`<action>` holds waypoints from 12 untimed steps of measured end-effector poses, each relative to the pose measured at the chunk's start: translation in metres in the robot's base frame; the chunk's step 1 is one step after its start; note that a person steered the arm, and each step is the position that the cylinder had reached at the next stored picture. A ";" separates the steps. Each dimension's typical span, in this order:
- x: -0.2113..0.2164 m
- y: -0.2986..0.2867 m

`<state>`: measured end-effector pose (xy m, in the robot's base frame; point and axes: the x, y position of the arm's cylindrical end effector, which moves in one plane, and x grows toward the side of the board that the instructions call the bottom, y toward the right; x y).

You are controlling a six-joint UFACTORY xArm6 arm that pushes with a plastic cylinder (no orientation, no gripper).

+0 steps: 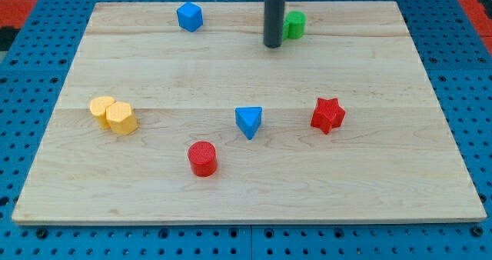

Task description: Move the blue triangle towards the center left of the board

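Standing beside green blocks [296,25]: my tip [272,45]

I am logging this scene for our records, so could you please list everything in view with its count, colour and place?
blue triangle: one, blue, just below the board's centre
blue cube: one, blue, near the view's top, left of middle
green blocks: two, green, view's top, touching or just behind the rod's right side
red star: one, red, right of the triangle
red cylinder: one, red, below and left of the triangle
yellow blocks: two, yellow, touching, at the view's left edge
board: one, pale wood, on a blue pegboard
my tip: one, dark, near the view's top, well above the triangle
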<state>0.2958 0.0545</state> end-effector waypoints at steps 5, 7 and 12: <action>0.129 -0.007; 0.181 -0.010; 0.160 -0.082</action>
<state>0.4556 -0.0271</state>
